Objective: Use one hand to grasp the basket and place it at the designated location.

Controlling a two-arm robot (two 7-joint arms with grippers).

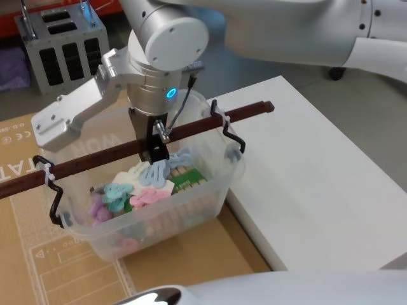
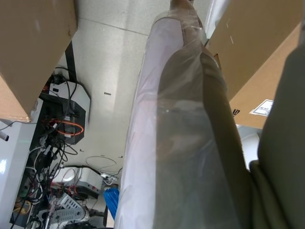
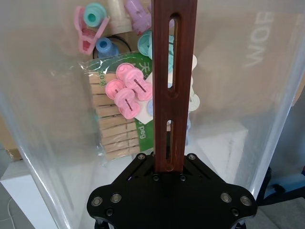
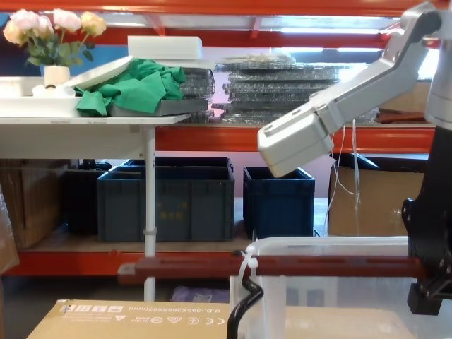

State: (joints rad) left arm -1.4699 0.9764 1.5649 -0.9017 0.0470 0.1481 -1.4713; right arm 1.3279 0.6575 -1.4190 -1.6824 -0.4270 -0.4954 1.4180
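Note:
The basket (image 1: 159, 213) is a translucent whitish tub holding pastel clips and a pack of wooden pegs (image 3: 112, 126). It is over a cardboard sheet (image 1: 191, 264), beside the white platform. Its dark red-brown bar handle (image 1: 210, 124) stands raised across the top on black pivots. My right gripper (image 1: 157, 151) reaches down from above and is shut on the middle of the handle (image 3: 167, 95). The chest view has the handle (image 4: 282, 267) level above the rim (image 4: 325, 244), with the gripper's black body (image 4: 427, 261) at the right. I cannot tell whether the basket's base touches the cardboard.
A white platform (image 1: 311, 178) lies right of the basket, its edge close to the tub's wall. A grey metal box (image 1: 63, 44) stands at the back left. Dark blue crates (image 4: 166, 201) sit under a shelf ahead. The left wrist view faces a plastic-wrapped column (image 2: 181, 143) between cardboard boxes.

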